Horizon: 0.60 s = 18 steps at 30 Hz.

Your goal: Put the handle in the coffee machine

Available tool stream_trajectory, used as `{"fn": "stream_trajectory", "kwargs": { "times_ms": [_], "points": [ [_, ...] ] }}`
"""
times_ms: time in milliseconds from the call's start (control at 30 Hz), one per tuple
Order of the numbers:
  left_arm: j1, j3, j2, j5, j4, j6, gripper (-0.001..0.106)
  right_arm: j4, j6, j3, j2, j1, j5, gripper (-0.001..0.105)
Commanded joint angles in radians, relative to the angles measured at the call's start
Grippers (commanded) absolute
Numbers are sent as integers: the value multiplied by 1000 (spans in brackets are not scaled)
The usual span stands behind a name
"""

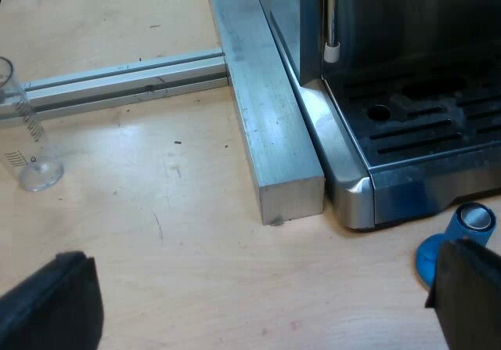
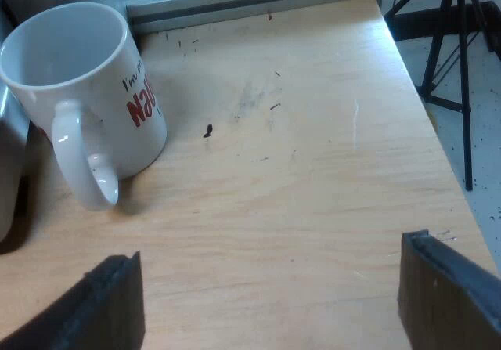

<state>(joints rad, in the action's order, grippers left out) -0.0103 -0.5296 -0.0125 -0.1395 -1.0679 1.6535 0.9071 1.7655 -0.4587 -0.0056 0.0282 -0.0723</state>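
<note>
Left hand [image 1: 258,287], fingers apart and empty, partly hides the tamper [image 1: 462,236] at the machine [image 1: 376,13]'s front corner; the machine is cut off above its tray [image 1: 423,127]. Right hand [image 2: 274,283], apart and empty, is over the counter [image 2: 313,170] near the mug [image 2: 78,84].

Table [image 2: 313,170]: mug [image 2: 86,92], meas. glass [image 1: 27,135], tamper [image 1: 460,239], machine [image 1: 407,92].

Espresso machine [image 1: 407,92]: 1. Blue tamper [image 1: 458,240]: 1. Measuring glass [image 1: 27,138]: 1. Mug [image 2: 86,92]: 1. Aluminium bars [image 1: 266,115] beside machine: 4.
</note>
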Motion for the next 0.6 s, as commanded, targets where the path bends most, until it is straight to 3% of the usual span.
{"fn": "stream_trajectory", "kwargs": {
  "times_ms": [33, 367, 500, 600],
  "points": [
    [0, -2, -135, 1, 16, 10, 87, -4, 1, -4, -45, -3, 3, 69],
    [0, -18, -124, -15, 4, 10, 87, 44, 21, -34, -33, -3, 111, 69],
    [4, -56, -84, -18, -49, 10, 87, 116, 19, -99, 14, -3, 116, 69],
    [24, -95, -27, -69, -54, 10, 87, 145, 36, -155, 57, -3, 126, 69]
  ]
}}
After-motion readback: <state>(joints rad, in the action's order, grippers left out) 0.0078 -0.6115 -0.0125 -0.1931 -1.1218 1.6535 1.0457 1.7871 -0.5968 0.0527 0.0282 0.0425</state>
